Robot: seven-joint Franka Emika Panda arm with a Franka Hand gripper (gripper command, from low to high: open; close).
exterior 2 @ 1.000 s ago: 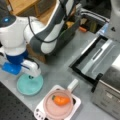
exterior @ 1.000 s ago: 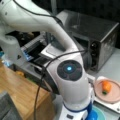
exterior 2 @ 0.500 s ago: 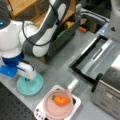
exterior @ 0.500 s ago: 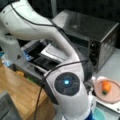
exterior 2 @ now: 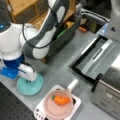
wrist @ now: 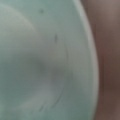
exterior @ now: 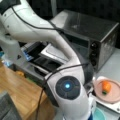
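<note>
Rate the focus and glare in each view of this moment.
Wrist view: the teal plate fills the frame, soft and out of focus. In a front view the arm blocks much of the scene and the toaster oven top shows a pale sheen. In a front view the gripper over the plate and the carrot look blurred.

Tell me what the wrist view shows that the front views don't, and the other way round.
Only the wrist view shows the teal plate close up, filling the picture, with faint dark scuffs on its surface. Only a front view shows the gripper low over that plate, the carrot lying in the pink pan, and the toaster oven with its door folded open. Both share the teal plate; its pale rim appears in the wrist view and its round edge in a front view.
</note>
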